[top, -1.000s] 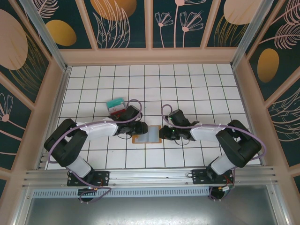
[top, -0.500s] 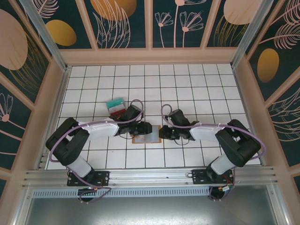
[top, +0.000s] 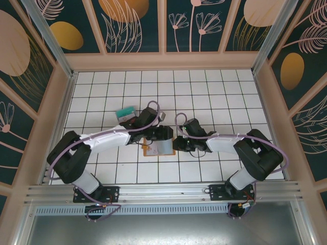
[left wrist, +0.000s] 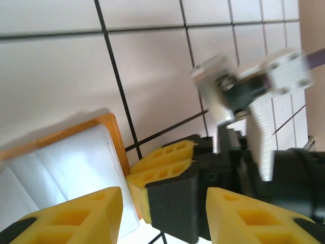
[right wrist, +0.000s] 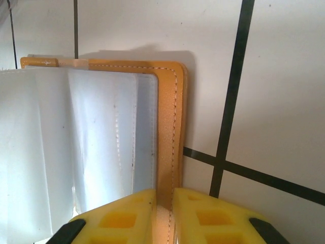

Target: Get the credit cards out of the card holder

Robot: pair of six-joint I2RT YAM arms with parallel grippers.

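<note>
The orange card holder (top: 148, 151) lies open on the tiles between the two arms, its grey-clear sleeves (right wrist: 91, 147) facing up. My right gripper (right wrist: 165, 203) is shut on its right orange edge (right wrist: 167, 127), and shows in the top view as right gripper (top: 179, 145). My left gripper (top: 162, 139) hovers over the holder's right half with its jaws open and nothing between them. In the left wrist view the left gripper (left wrist: 162, 218) looks past the holder (left wrist: 76, 152) at the right gripper's fingers (left wrist: 162, 162). Loose credit cards (top: 124, 113), a teal one on top, lie behind the left arm.
Wooden walls (top: 51, 117) close in the white tiled table (top: 204, 92) on three sides, and a metal rail (top: 163, 191) runs along the near edge. The two grippers stand very close together over the holder.
My left gripper has swung right, from the holder's left side to above its right half beside the right gripper. The right gripper has kept its grip and place.
</note>
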